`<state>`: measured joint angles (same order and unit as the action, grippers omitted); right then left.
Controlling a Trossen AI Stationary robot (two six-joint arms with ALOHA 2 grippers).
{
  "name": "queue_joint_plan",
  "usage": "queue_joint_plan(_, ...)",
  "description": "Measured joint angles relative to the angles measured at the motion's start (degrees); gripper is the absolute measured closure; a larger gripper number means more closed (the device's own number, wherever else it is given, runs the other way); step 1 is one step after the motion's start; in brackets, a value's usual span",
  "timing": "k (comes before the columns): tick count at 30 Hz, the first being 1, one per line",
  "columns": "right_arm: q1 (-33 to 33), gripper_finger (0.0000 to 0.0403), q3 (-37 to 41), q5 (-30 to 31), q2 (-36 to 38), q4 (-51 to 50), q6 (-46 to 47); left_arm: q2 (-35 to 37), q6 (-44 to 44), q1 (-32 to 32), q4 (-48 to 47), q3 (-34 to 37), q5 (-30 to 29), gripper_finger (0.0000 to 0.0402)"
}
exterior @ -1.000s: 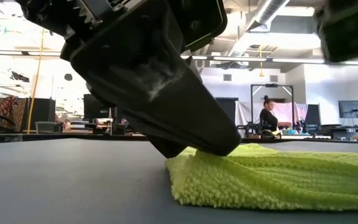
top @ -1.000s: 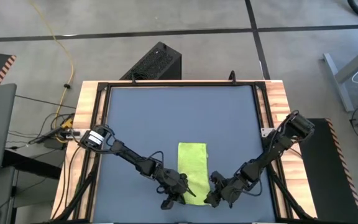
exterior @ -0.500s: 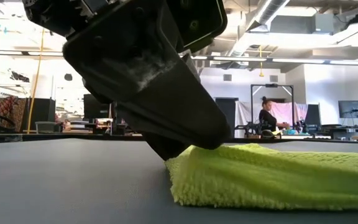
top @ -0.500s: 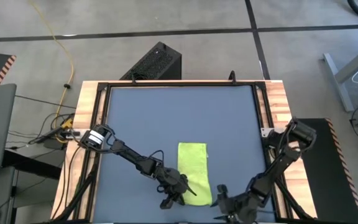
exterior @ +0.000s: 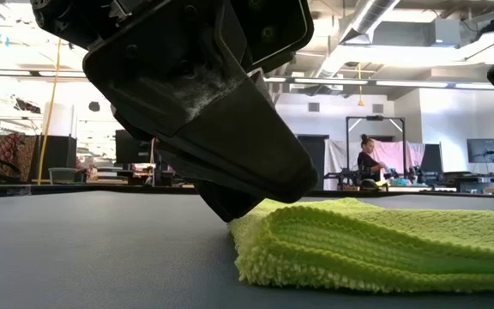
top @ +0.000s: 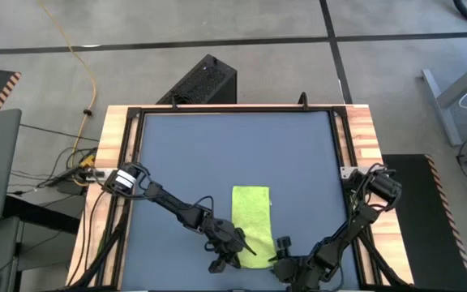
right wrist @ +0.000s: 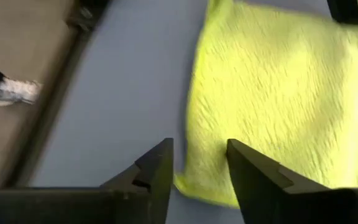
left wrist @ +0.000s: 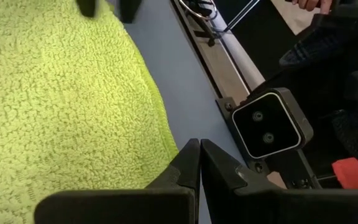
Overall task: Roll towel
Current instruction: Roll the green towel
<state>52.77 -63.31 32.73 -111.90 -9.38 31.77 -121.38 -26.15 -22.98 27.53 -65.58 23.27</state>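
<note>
Blue-grey table mat (top: 233, 154) w/ wood edging; the towel (top: 253, 225) lies as a folded narrow strip near the front edge, centre. Low view shows its stacked layers (exterior: 376, 245) and a lab room behind w/ a person at a bench (exterior: 369, 160) — overhead can't. Left gripper (top: 232, 254), fingers closed together, sits on the towel's front-left corner. Right gripper (top: 283, 258) – fingers apart, holding nothing, at the front-right corner; partly cut off at the overhead frame's bottom. Vs 0.5 s ago it's shifted closer to the towel.

Bright, even overhead light; right wrist view motion-blurred, low view's foreground soft.
</note>
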Motion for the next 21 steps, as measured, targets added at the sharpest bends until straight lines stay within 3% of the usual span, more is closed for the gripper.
queue_joint_plan(13,-0.03,0.0340,3.68,-1.40,0.16,4.51,12.21,0.00,-0.96,0.00,4.22,0.00,0.82,0.0401)
queue_joint_plan(17,-0.88,0.0384,3.72,-5.03,0.23,6.22,19.70,0.09,-1.35,0.00,7.79,-0.11,0.06,0.0401)
queue_joint_plan(21,-1.38,0.0387,3.72,-9.20,0.26,8.07,26.89,0.09,-0.84,-0.10,6.56,-0.09,-0.08,0.0401)
